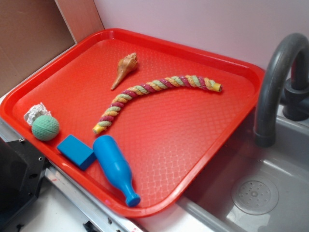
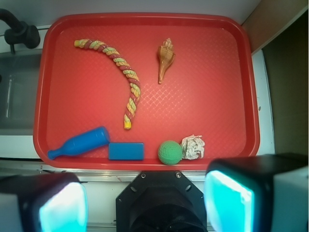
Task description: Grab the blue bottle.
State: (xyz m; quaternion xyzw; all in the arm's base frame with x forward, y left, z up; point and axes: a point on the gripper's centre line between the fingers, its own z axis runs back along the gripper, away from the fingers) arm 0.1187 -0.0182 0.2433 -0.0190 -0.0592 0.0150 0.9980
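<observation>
From above, the gripper point(image 2: 145, 203) hangs back from the red tray point(image 2: 246, 96), its jaws spread wide with nothing between them. Along the tray's near edge lies the blue bottle point(image 2: 79, 142) on its side, neck pointing out toward the sink point(image 1: 270, 179), fat end just beside a flat blue block point(image 2: 126, 151). Next along sit a green ball point(image 2: 170, 152) and a crumpled foil wad point(image 2: 193, 147). Farther off are a braided rope point(image 2: 123, 67) and a seashell point(image 2: 165, 59). The reach seems not yet begun; next it should swing over the bottle's body and descend, clear of the block.
</observation>
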